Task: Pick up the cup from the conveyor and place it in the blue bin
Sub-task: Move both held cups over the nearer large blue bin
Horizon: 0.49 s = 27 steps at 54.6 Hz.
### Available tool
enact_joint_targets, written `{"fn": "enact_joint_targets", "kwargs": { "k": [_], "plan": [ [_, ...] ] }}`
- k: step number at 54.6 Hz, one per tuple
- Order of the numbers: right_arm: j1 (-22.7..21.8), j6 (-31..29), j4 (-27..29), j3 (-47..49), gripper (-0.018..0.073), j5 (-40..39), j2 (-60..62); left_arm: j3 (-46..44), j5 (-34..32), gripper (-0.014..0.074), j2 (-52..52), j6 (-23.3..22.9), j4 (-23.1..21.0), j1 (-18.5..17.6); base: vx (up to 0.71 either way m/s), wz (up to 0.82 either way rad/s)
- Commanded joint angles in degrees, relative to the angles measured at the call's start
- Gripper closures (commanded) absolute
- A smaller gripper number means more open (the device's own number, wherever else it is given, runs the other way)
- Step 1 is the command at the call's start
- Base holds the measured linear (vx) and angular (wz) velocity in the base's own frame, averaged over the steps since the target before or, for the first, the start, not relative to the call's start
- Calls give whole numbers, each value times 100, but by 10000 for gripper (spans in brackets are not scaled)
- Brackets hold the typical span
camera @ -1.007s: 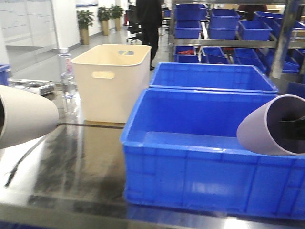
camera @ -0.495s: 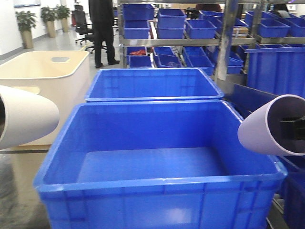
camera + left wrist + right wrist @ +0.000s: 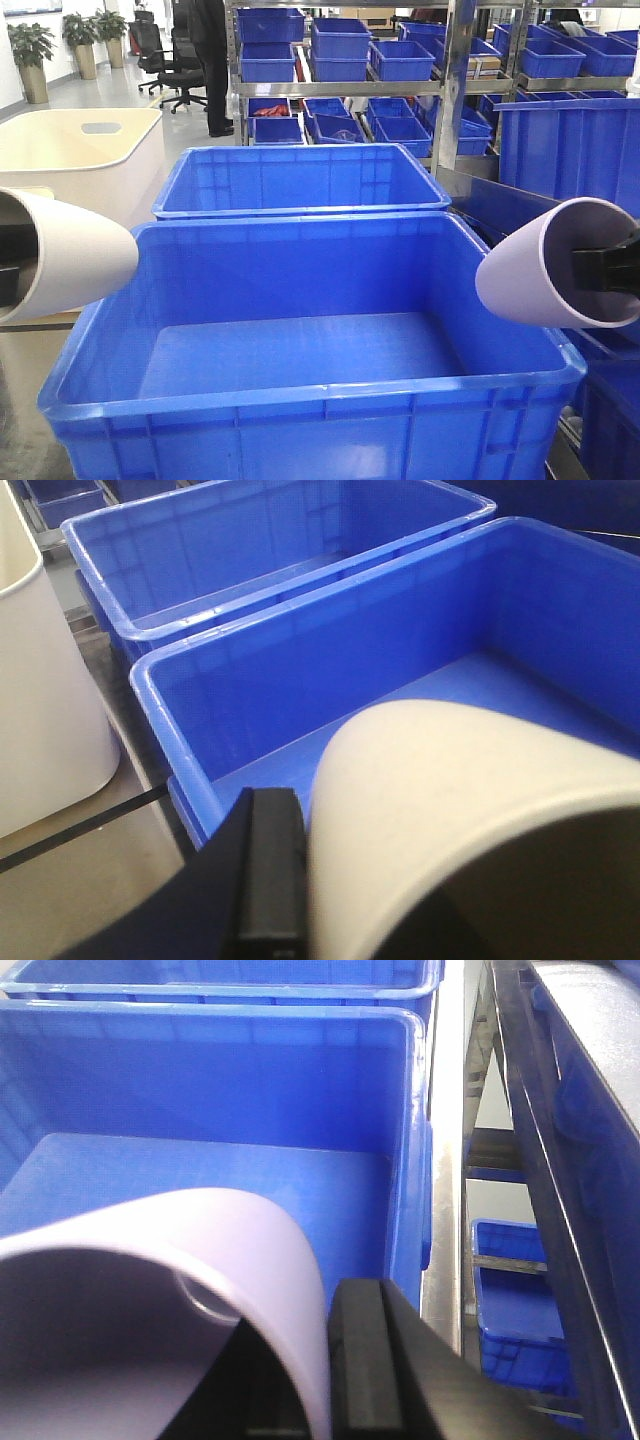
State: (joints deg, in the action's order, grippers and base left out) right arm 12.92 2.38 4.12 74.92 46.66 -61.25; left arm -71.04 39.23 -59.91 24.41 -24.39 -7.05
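Presently, we note the left gripper pinching the rim of a cream cup over the left edge of the blue bin, long axis near level, base pointing inward. The right gripper likewise pinches a lilac cup over the right edge, base pointing left, toward the middle.

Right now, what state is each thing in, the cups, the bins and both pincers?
white cup, held sideways in the air
lilac cup, held sideways in the air
left pincer, shut on white cup
right pincer, shut on lilac cup
blue bin, open-topped and empty
rear blue bin, open-topped, nothing visible inside
cream tub, upright, inside hidden
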Motion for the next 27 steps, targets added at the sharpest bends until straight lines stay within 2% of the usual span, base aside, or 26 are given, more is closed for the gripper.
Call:
{"fn": "enact_joint_targets", "kwargs": {
  "k": [1,27],
  "plan": [
    [-71,-42,-351,175,568,-471,99,-193,-439,604,64,-9,-165,-41,0,0],
    [-71,-42,-193,175,568,-483,80,-193,-451,604,64,-9,-165,-41,0,0]
  ]
}}
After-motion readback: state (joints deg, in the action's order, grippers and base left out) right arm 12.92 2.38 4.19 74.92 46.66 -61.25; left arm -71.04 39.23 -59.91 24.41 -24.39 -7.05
